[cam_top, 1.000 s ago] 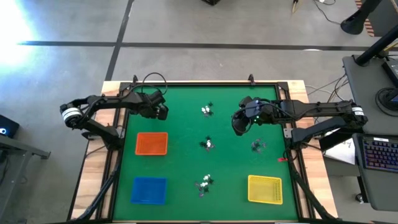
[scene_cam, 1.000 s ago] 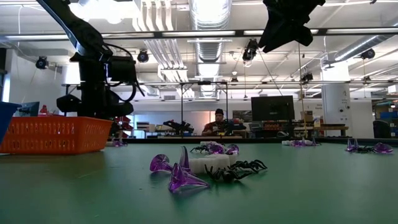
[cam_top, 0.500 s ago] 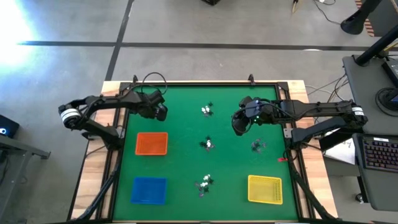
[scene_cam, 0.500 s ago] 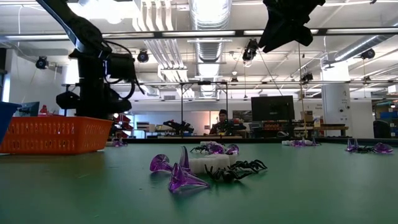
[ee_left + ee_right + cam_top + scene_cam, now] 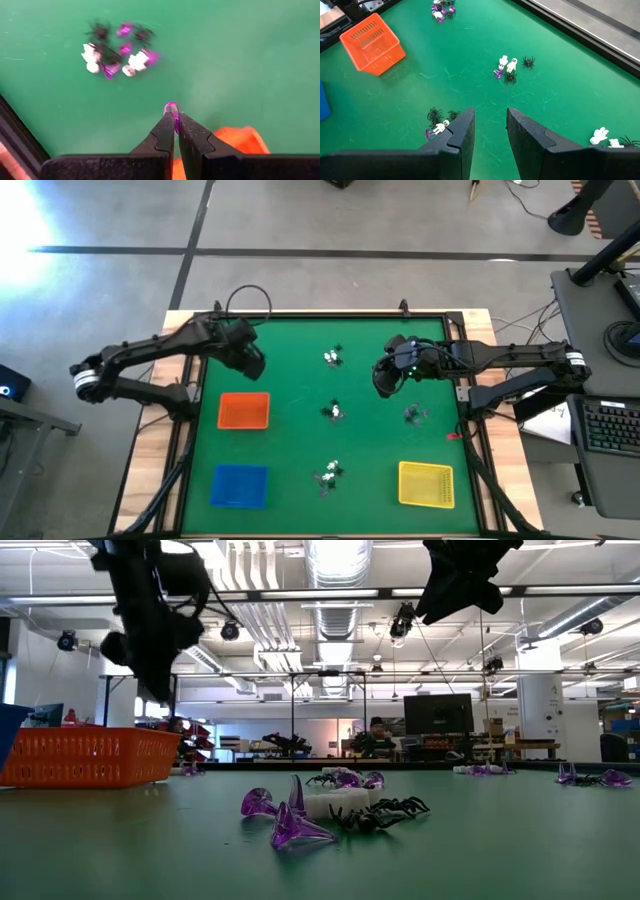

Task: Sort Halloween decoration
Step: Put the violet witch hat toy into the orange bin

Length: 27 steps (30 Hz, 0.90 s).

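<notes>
Gripping a tiny pinkish-purple trinket (image 5: 171, 108) between closed fingers, the left pincer (image 5: 175, 120) hangs above the green surface (image 5: 300, 440), just beyond the orange tray (image 5: 244, 411); more trinkets (image 5: 117, 50) lie clustered ahead; the right pincer (image 5: 489, 122) waits part-open, empty, nearby

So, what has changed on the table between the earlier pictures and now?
The left gripper, shut on a purple trinket, has risen clear of the table and drawn slightly toward the orange tray; its arm's base end swung outward. The right gripper has stayed open in the same spot above the mat. The trinket piles and the trays have not moved.
</notes>
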{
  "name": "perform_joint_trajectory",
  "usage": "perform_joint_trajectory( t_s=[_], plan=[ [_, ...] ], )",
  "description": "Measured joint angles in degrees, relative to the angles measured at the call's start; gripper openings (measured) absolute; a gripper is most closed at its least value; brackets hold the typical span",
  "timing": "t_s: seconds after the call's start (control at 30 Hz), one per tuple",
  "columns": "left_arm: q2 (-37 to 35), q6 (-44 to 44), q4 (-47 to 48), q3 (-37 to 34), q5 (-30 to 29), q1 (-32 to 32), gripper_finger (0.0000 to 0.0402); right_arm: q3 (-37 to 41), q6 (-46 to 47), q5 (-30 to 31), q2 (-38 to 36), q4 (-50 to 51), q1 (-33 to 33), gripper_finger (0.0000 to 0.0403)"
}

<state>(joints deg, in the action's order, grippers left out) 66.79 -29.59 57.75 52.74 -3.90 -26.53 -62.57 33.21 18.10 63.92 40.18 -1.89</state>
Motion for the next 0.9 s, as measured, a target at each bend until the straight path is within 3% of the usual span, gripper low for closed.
perform_joint_trajectory(
  t_s=[0.27, 0.5, 0.9],
  plan=[
    [-4.81, 2.17, 3.46, 0.81, 9.05, 10.91, 0.0, 0.0, 0.17, 1.44, 0.0, -0.02, -0.02, 0.0105],
    [-5.15, 3.13, 3.62, -0.81, 9.4, 18.83, 0.0, 0.0, 3.8, 1.43, 0.0, -0.2, -0.01, 0.0105],
    [-3.27, 10.47, 3.5, -0.86, 9.4, 20.71, 0.0002, 0.0, 13.59, 1.41, 0.0, -0.2, 0.0, 0.0105]
  ],
)
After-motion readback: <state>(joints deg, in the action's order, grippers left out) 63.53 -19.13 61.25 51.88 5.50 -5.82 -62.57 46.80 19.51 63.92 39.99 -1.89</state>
